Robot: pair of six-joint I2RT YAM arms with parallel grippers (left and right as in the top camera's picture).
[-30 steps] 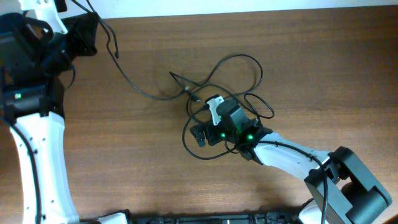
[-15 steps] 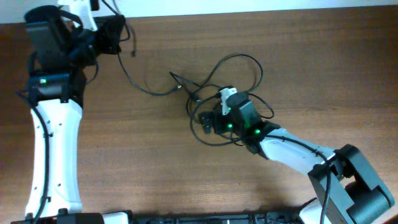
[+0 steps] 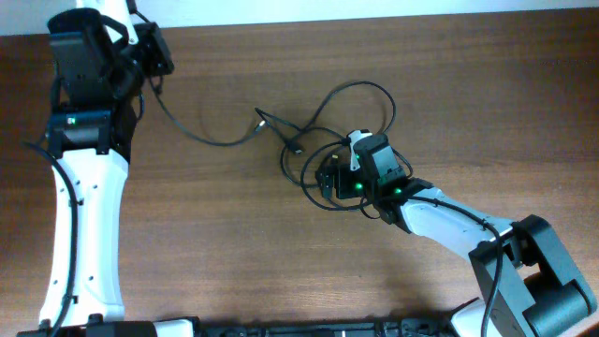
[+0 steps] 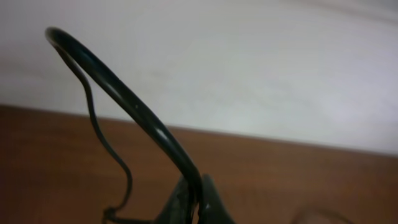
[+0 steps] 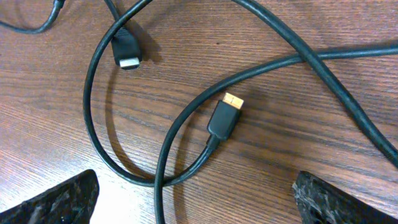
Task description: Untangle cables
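Brown wood-grain table point(image 3: 215, 234) across nearly the whole overhead frame. Along the top edge, a strip of white wall point(image 3: 393, 7). Same white wall above the brown board in the left wrist view.

Right of centre on the wood: a tangle of thin black cables point(image 3: 360, 94), with loops crossing one another. At the upper left of the frame: left gripper point(image 3: 155, 53), closed tight on a long cable point(image 3: 206, 140) sagging across bare wood toward the tangle. In the left wrist view, that cord arching up from between the closed fingers point(image 4: 211, 202).

Over the lower part of the tangle: right gripper point(image 3: 326, 178), spread wide, holding nothing. From its wrist camera, dark fingertips point(image 5: 56, 200) at the two bottom corners. Between them on the table, a gold-tipped plug point(image 5: 225, 115) ringed by a cable loop. Toward the upper left, a silver-tipped plug point(image 5: 127, 51). At the upper right, two strands crossing.
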